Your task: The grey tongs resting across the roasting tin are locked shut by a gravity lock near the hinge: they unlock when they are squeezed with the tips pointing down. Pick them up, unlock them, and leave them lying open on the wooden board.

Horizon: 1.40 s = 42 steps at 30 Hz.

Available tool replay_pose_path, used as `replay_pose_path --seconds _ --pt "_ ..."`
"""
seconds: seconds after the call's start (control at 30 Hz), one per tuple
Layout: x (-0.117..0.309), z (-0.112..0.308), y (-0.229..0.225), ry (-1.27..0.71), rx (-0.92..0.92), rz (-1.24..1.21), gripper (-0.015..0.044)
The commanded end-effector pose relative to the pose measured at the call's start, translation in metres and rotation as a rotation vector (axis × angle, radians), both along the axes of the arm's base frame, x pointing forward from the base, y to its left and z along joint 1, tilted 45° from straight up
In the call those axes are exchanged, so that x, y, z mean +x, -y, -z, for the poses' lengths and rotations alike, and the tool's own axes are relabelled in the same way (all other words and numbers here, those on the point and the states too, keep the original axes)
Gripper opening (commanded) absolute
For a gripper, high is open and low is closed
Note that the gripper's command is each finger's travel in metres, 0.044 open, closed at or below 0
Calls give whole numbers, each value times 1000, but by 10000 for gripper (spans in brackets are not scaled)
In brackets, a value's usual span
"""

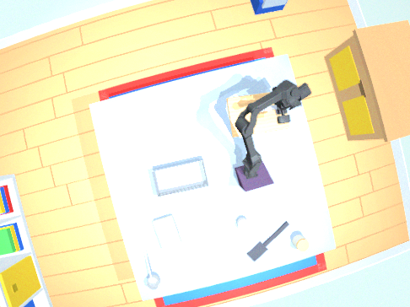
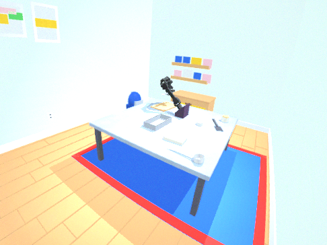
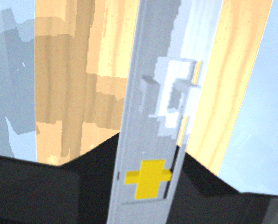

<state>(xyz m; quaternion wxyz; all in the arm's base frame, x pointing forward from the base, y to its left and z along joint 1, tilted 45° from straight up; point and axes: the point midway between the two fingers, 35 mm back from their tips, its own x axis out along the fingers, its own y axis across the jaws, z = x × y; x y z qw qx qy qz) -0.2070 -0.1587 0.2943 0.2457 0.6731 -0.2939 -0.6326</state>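
Note:
The gripper (image 3: pixel 149 146) is shut on the grey tongs (image 3: pixel 155 35), which run away from the fingers up the wrist view. A yellow cross-shaped piece shows on the tongs between the black fingers. The arm holds them raised over the wooden board (image 1: pixel 233 126) (image 2: pixel 161 108) (image 3: pixel 112 42), near its right part in the top view. The tongs are not clear in the top and exterior views, and whether they are locked cannot be told. The roasting tin (image 1: pixel 182 191) (image 2: pixel 152 127) stands on the table with nothing across it.
The purple arm base (image 1: pixel 257 180) (image 2: pixel 182 111) stands between the board and a dark spatula (image 1: pixel 257 251) (image 2: pixel 218 127). A jar (image 1: pixel 300 243) (image 2: pixel 225 119), a small white item (image 1: pixel 240 220) (image 2: pixel 199 124), a pale block (image 1: pixel 167 231) (image 2: pixel 175 139) and a ladle (image 1: pixel 153 281) (image 2: pixel 198 159) are farther off.

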Motion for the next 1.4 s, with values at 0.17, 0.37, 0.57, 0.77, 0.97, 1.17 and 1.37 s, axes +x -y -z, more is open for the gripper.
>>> replay_pose_path --seconds 0.17,0.37,0.57,0.77,0.97,1.17,1.37 --pt "-3 3 5 -9 -5 -3 -150" --pt "-4 10 12 -10 -2 -4 -150" --pt "-5 17 19 -10 0 -4 -150" --pt "-6 24 26 -11 2 -5 -150" --pt "-7 31 33 -11 3 -5 -150" --pt "-7 38 40 -12 3 -4 -150" --pt "-6 44 47 -12 2 -4 -150"
